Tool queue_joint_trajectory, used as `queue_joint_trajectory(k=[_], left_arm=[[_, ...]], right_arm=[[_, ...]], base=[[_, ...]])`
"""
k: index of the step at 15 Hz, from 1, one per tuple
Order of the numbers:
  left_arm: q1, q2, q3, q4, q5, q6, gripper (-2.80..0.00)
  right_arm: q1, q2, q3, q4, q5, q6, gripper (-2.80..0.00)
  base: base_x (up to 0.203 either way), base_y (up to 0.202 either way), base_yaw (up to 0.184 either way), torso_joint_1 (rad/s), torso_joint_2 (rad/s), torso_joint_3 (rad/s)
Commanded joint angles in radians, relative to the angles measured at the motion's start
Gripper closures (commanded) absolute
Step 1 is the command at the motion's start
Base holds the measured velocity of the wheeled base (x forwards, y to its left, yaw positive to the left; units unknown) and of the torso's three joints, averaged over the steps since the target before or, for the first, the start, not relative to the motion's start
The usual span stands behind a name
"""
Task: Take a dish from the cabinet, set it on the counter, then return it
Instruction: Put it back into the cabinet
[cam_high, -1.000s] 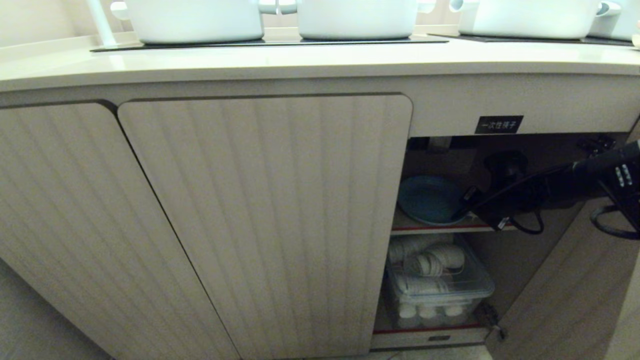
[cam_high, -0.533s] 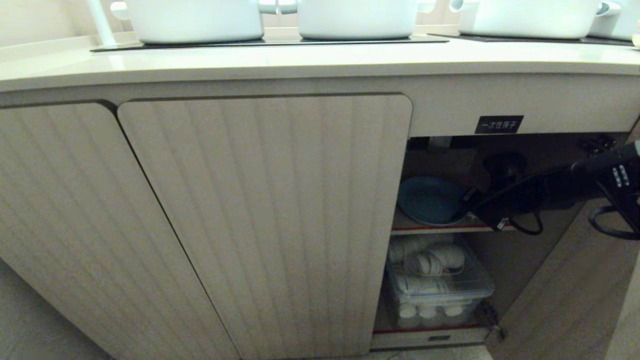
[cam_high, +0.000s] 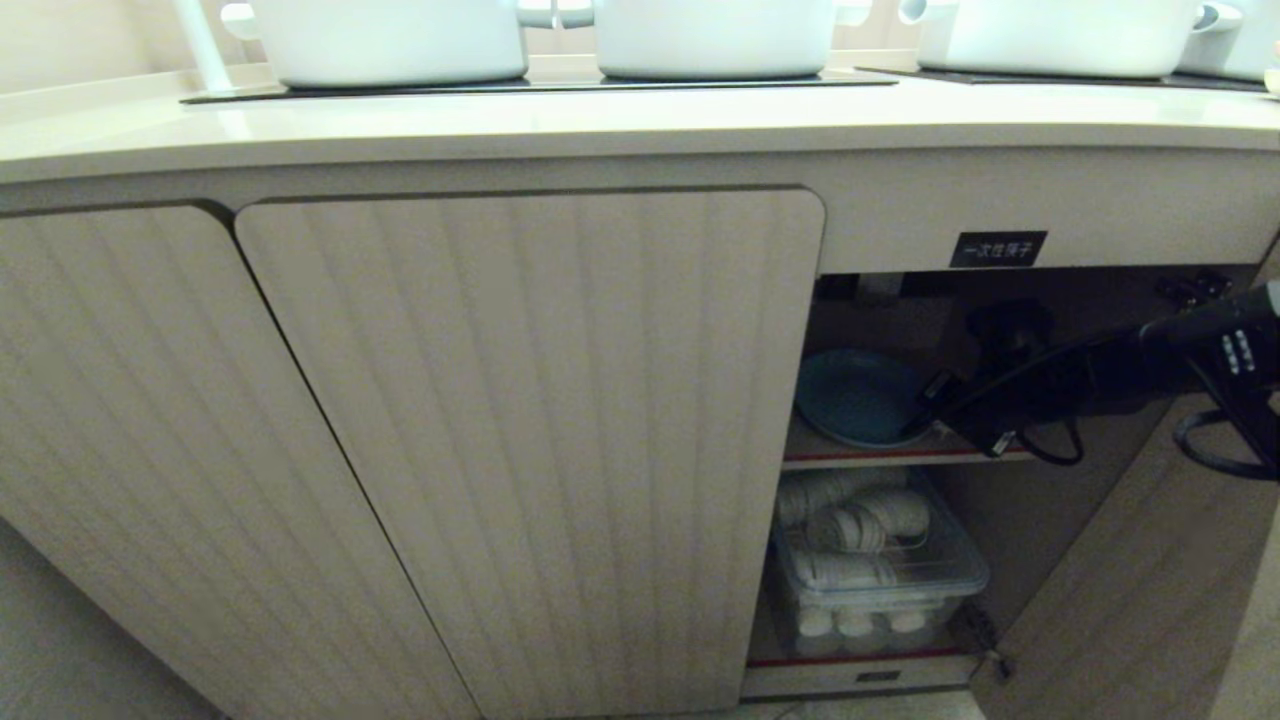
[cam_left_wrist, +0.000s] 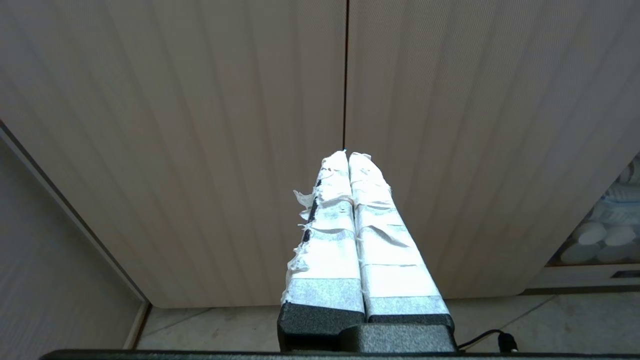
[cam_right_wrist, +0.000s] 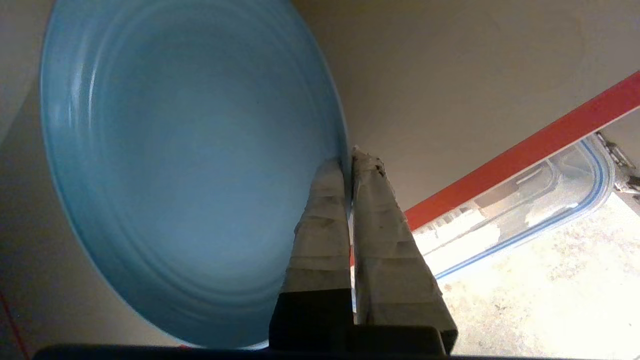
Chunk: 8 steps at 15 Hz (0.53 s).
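One round matte light-blue dish (cam_right_wrist: 190, 165) with concentric rings, lying on the inner shelf (cam_high: 890, 455) of the ribbed beige cabinet (cam_high: 530, 440), right gripper (cam_right_wrist: 350, 160) pinching its rim between two tape-wrapped fingers. One clear lidded plastic bin (cam_high: 880, 580) of white cups below that shelf; four white pots (cam_high: 390, 40) on the smooth cream counter (cam_high: 600, 125) above. Left gripper (cam_left_wrist: 347, 155) pressed together on nothing, facing the closed ribbed doors.

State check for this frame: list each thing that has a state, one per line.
Right gripper: shut on the dish rim, inside the cabinet.
Dish: on the upper shelf, gripped.
Left gripper: shut, empty, facing closed doors.
Cabinet: right door open, the others closed.
Clear bin: lidded, on the lower shelf.
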<state>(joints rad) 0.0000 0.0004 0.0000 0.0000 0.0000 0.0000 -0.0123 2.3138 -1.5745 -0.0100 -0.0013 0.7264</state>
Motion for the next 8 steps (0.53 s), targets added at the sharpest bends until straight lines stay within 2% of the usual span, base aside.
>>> queue_joint_trajectory(k=[1,8], left_arm=[[0.0,0.0,0.0,0.0,0.0,0.0,0.0],[0.0,0.0,0.0,0.0,0.0,0.0,0.0]], right_arm=[[0.0,0.004,-0.002,0.001,0.0,0.004,0.0],[-0.001,0.015,-0.002,-0.002,0.0,0.004,0.0]], base=[[0.0,0.0,0.0,0.0,0.0,0.0],[0.0,0.0,0.0,0.0,0.0,0.0]])
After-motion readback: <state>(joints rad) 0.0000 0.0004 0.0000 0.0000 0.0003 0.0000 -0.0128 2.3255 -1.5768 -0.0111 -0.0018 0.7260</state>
